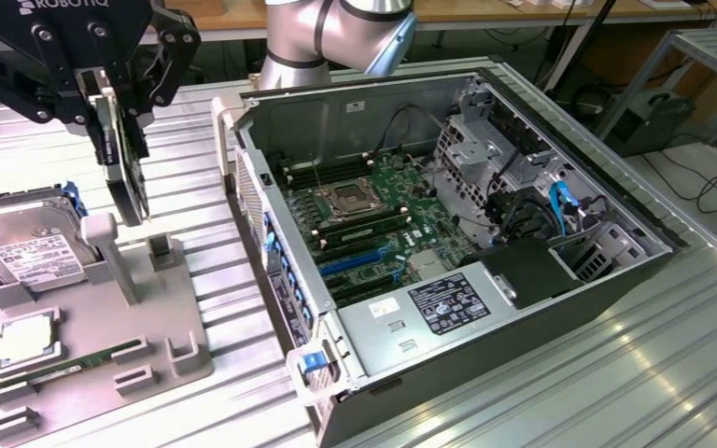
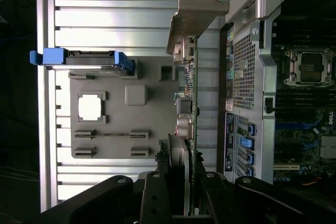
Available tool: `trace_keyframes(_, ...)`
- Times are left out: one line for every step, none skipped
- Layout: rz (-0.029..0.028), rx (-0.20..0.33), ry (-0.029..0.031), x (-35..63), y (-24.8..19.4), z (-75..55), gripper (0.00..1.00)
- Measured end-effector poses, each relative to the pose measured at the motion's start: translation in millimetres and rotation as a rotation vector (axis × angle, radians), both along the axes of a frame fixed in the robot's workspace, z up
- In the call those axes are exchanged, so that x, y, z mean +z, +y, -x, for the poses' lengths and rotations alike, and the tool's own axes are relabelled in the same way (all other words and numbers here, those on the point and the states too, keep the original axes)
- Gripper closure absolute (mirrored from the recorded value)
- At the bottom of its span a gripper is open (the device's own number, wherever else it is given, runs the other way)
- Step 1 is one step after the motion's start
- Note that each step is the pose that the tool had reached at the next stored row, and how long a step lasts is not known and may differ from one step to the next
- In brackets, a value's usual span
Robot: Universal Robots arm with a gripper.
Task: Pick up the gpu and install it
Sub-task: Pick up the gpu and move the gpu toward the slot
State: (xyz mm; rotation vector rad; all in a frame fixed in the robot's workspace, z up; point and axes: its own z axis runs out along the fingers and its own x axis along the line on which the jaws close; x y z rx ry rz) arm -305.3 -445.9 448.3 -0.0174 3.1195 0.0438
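One gripper (image 1: 116,103) hangs over the exterior view's left side, and its fingers are squeezed tight on the gpu (image 1: 124,187). The card hangs straight down from the fingers, standing on its thin edge, well above the height of the grey holder (image 1: 147,308). Its low end does not touch the holder. From the wrist, the gpu (image 2: 189,103) sits between the holder and the computer case (image 1: 458,233). I count one gpu, one hard drive (image 1: 29,247), one open case.

Gripper (image 1: 113,98) pointing straight down, jaws pinched narrow, arm (image 1: 324,37) bent behind
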Motion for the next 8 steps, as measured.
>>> trace_keyframes(0.0000, 0.000, 0.0000, 0.0, 0.0, -0.4, 0.73)
trace_keyframes(0.0000, 0.000, -0.0001, -0.1, 0.0, -0.6, 0.73)
trace_keyframes(0.0000, 0.000, -0.0001, -0.1, 0.0, -0.7, 0.73)
trace_keyframes(0.0000, 0.000, 0.0000, -0.1, 0.0, -0.9, 0.73)
trace_keyframes(0.0000, 0.000, 0.0000, 0.0, 0.0, -1.1, 0.73)
trace_keyframes(0.0000, 0.000, -0.0001, -0.1, -0.1, -1.2, 0.73)
trace_keyframes(0.0000, 0.000, 0.0000, 0.0, 0.0, -1.4, 0.73)
trace_keyframes(0.0000, 0.000, 0.0000, 0.0, 0.0, -2.2, 0.73)
